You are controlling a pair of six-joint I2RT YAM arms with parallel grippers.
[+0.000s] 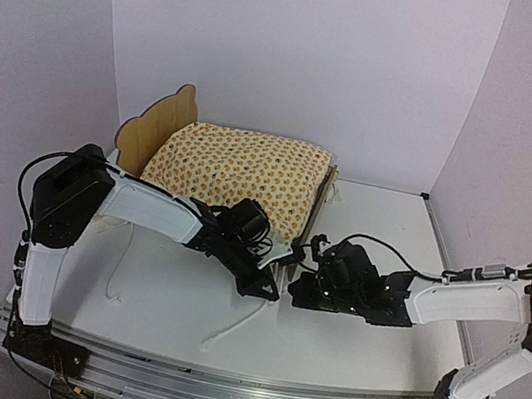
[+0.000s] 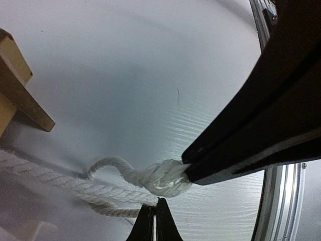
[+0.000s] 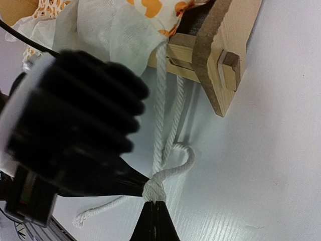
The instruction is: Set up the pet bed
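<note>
The pet bed stands at the back left of the table, its scalloped headboard on the left and the orange-dotted cushion lying in it. By the footboard corner, two white tie cords run down from the cushion and meet in a loop above the table. My right gripper is shut on the twisted crossing of the cords. From the other side, my left gripper is shut on a cord strand right at that crossing. In the top view both grippers, left and right, meet tip to tip.
A loose end of white cord trails toward the near edge, and another cord lies under my left arm. Walls close the table at the back and both sides. The metal rail runs along the near edge.
</note>
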